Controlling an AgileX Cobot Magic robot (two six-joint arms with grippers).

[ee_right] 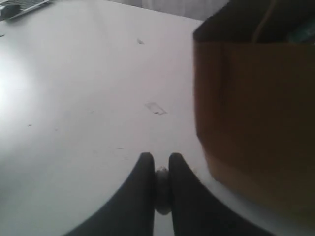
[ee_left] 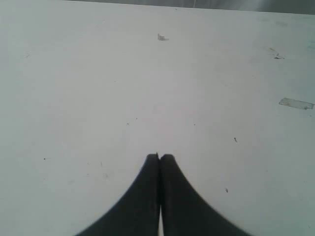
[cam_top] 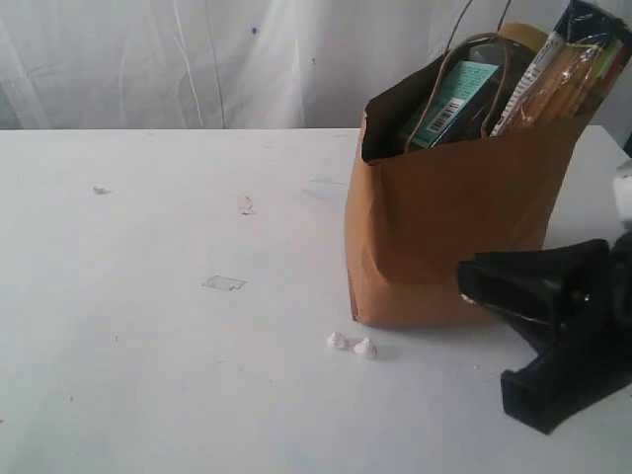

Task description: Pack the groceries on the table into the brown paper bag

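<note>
Desk (cam_top: 148, 346) space is lying open leftward of the brown paper bag (cam_top: 444, 217), which is standing toward the right edge with groceries (cam_top: 449, 99) inside. Left gripper (ee_left: 159, 156) jaws are pressing together, empty; right gripper (ee_right: 161, 156) jaws are pinching a small pale lump (ee_right: 162, 191) beside the bag.

Two white crumbs (cam_top: 353, 345) lie nearly touching. A clear tape scrap (cam_top: 224, 283) lies flat, well apart from them. A white curtain (cam_top: 178, 59) hangs behind. The right wrist view shows a blurred pale lump (ee_right: 161, 189).
</note>
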